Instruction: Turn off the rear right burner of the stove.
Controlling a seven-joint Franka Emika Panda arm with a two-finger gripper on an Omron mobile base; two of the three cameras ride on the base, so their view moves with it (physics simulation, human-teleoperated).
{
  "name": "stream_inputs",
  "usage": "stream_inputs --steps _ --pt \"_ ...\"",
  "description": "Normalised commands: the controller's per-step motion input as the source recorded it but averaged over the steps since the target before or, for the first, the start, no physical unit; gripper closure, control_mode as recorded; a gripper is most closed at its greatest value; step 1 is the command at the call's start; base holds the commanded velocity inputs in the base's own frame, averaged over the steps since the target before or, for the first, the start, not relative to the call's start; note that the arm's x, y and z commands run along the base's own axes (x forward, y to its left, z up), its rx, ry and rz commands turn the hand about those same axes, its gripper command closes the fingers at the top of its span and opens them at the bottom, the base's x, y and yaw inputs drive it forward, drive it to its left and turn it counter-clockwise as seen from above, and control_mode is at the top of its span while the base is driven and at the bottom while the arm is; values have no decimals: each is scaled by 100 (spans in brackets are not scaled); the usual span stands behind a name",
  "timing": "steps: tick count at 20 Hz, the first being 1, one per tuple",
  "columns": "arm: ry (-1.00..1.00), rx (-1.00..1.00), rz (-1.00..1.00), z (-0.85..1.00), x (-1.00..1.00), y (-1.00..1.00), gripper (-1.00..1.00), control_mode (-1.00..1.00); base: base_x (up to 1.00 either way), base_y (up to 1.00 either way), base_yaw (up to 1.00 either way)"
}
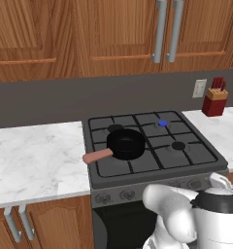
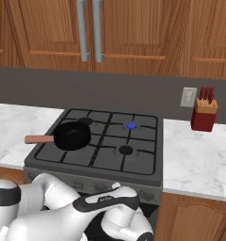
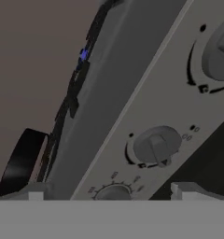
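Note:
The stove (image 1: 152,168) is a dark grey gas range with black grates. Its rear right burner (image 1: 162,123) glows blue, also seen in the right base view (image 2: 131,125) and as a small blue glint (image 3: 84,54) in the hand view. My gripper (image 3: 113,193) is open, close in front of the stove's front panel (image 3: 146,93), which runs slanted across the rolled hand view. One grey knob (image 3: 156,145) lies just ahead between the fingertips (image 3: 191,190). A second knob (image 3: 220,51) sits at the upper right and a third knob (image 3: 114,191) at the bottom edge. Nothing is between the jaws.
A black pan (image 1: 125,144) with a reddish handle (image 1: 97,156) rests on the stove's front left grate. A red knife block (image 1: 214,102) stands on the right marble counter below a wall outlet (image 1: 199,88). Wooden cabinets hang above and below. My arm (image 2: 77,207) folds low before the stove.

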Motion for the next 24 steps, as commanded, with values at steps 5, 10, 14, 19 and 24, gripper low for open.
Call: stream_inputs --steps 5,10,14,19,24 --pt "0 0 0 -26 0 10 -100 -100 0 0 0" --pt "0 1 0 -9 16 19 -100 -100 0 0 0" --pt "0 2 0 0 30 5 -100 -100 0 0 0" --pt "0 2 0 0 29 1 -100 -100 0 0 0" --pt "0 2 0 -3 10 0 -100 -100 0 0 0"
